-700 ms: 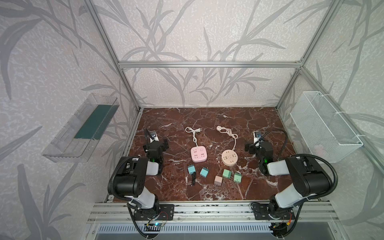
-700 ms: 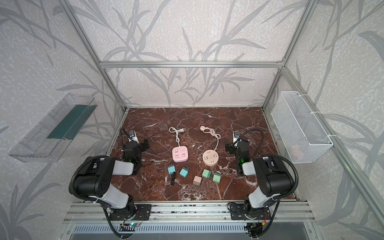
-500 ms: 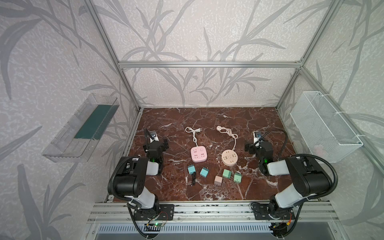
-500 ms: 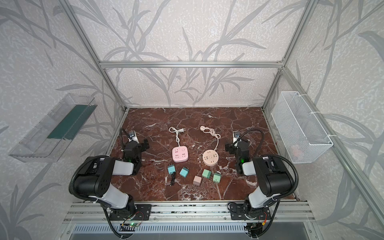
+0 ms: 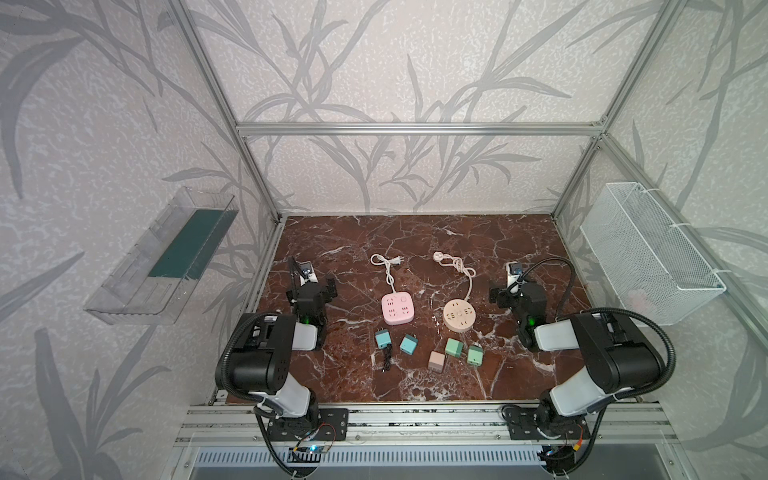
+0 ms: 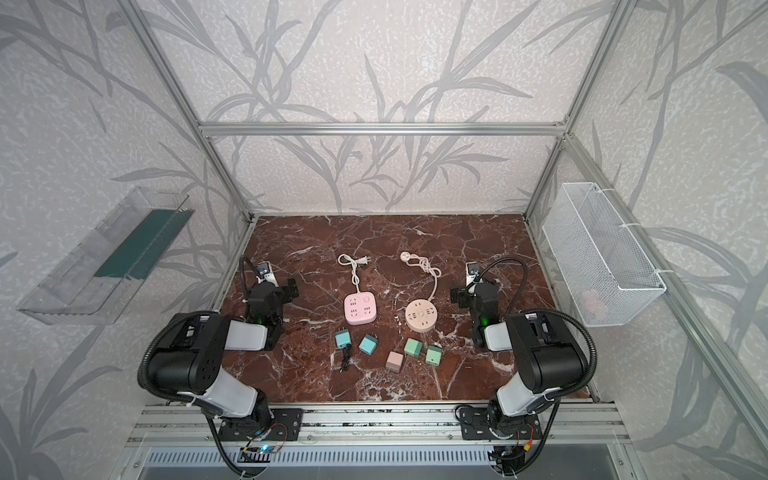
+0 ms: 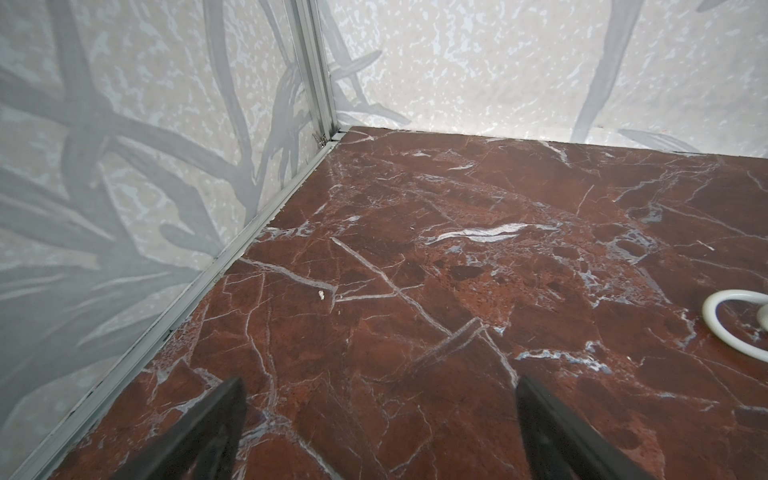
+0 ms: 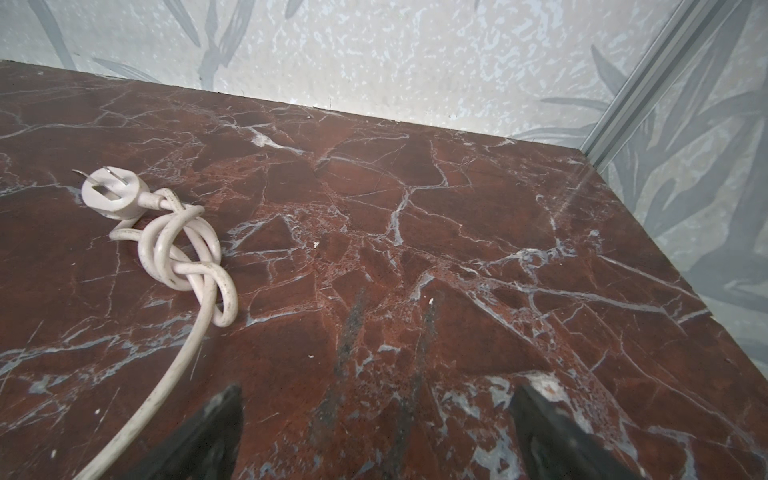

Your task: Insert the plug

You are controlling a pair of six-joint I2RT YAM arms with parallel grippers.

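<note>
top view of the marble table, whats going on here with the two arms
Nothing is being handled yet. The left pincer and right pincer are both open and empty, low over the marble table near its sides. Between them lie a pink square socket block, a round beige socket block and five small plug cubes, none inserted.

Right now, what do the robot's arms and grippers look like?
The left arm and right arm are black and pale grey, bulky and rounded, with ribbed black cables. The left gripper and right gripper each have two tapered black fingers.
</note>
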